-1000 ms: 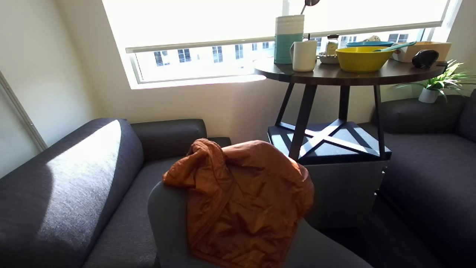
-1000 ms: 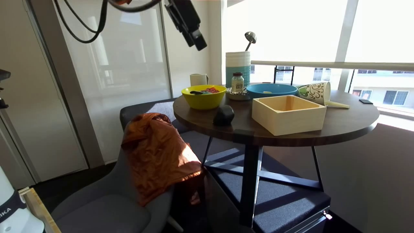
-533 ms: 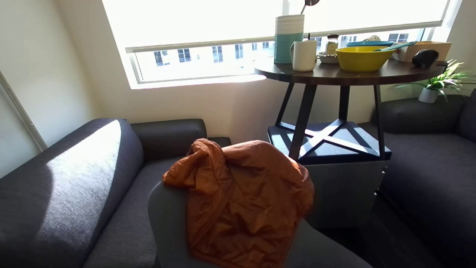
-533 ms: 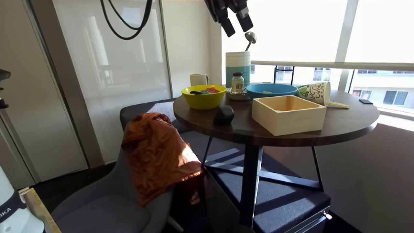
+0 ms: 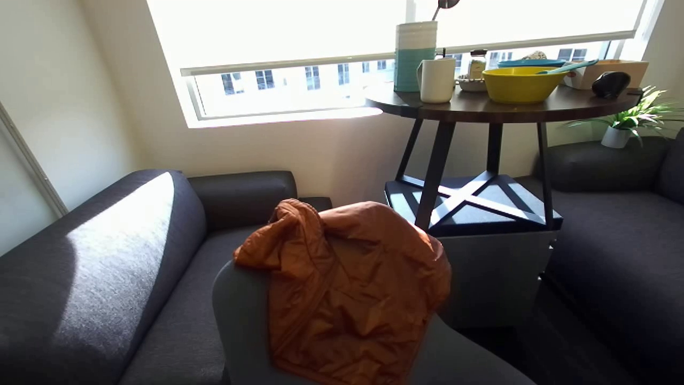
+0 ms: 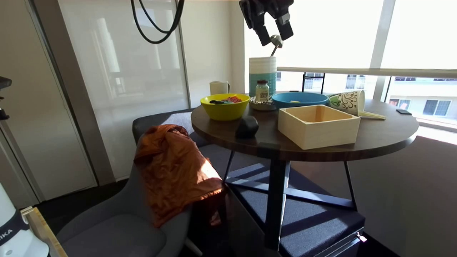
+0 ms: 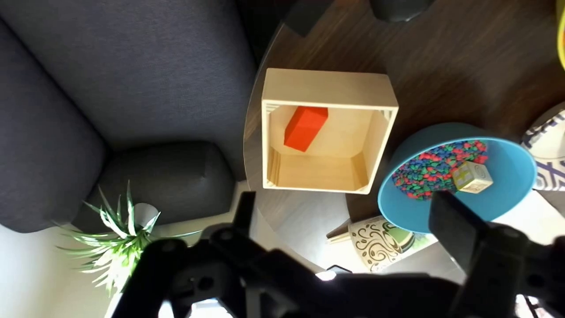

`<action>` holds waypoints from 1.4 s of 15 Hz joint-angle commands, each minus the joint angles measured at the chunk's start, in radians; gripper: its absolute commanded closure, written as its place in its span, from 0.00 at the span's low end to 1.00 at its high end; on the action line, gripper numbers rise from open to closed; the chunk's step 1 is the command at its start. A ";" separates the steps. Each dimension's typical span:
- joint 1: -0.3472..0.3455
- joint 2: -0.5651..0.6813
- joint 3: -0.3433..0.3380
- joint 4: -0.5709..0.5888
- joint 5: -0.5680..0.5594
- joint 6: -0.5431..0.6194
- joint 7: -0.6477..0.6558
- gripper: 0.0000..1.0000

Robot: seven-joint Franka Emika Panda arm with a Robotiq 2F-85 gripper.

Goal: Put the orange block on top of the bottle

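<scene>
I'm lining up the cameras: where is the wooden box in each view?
Exterior view: wooden box upper right, partly behind a black object.
Exterior view: wooden box right of centre.
Wrist view: wooden box just above centre, orange block inside.
Shared landmark: the blue bowl, seen in all views.

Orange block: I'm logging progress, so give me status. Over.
Gripper open, empty. Orange block inside wooden box, ungrasped. Ladle rises above bottle, may obstruct placement.

gripper (image 7: 344,206) spread wide rn, red-orange block (image 7: 305,128) in wooden box (image 7: 329,89), blue bowl (image 7: 510,179) nearby w/ multicolored pellets (image 7: 426,170) + patterned cube (image 7: 472,177)
</scene>
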 commanded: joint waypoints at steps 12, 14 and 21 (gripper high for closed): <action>-0.060 0.370 -0.034 0.180 0.248 0.064 0.072 0.00; -0.053 0.335 -0.032 0.119 0.210 0.099 0.063 0.00; -0.034 0.369 -0.029 0.155 0.159 0.117 0.077 0.00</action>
